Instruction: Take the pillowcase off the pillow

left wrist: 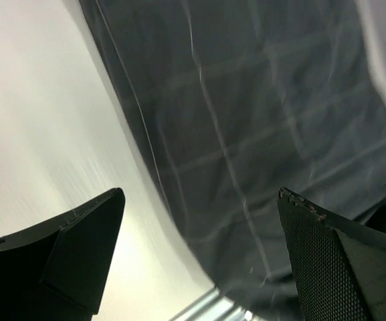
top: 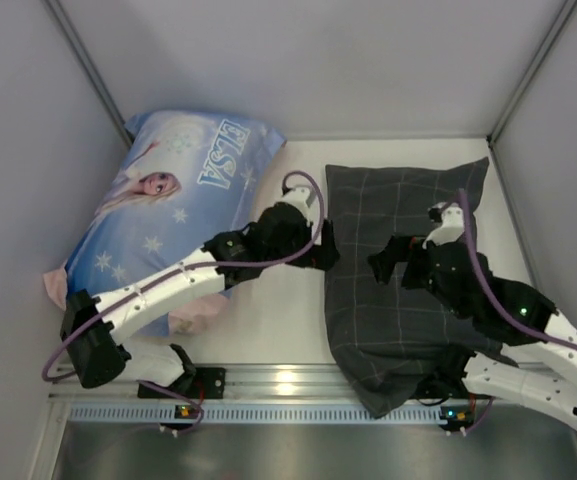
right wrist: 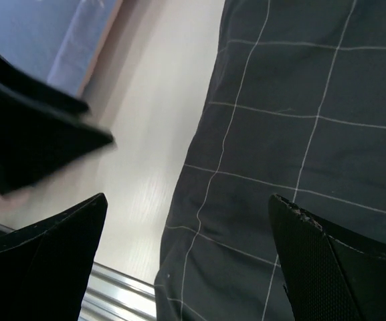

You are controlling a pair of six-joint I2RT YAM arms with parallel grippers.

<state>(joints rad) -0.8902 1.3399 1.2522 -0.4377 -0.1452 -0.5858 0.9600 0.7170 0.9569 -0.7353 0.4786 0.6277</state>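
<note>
The dark grey checked pillowcase (top: 403, 270) lies flat on the table at centre right, its near end hanging over the front rail. The white pillow does not show; the case covers anything inside it. My left gripper (top: 325, 247) is open and empty at the case's left edge. In the left wrist view it (left wrist: 201, 195) hovers over that edge of the pillowcase (left wrist: 259, 120). My right gripper (top: 383, 263) is open and empty above the middle of the case. In the right wrist view it (right wrist: 187, 198) hangs over the pillowcase (right wrist: 300, 134) near its left edge.
The large blue ELSA-print pillow (top: 173, 200) lies at the back left, partly under my left arm; it also shows in the right wrist view (right wrist: 65, 33). A metal rail (top: 278, 382) runs along the front edge. Grey walls close in the table (top: 268, 310).
</note>
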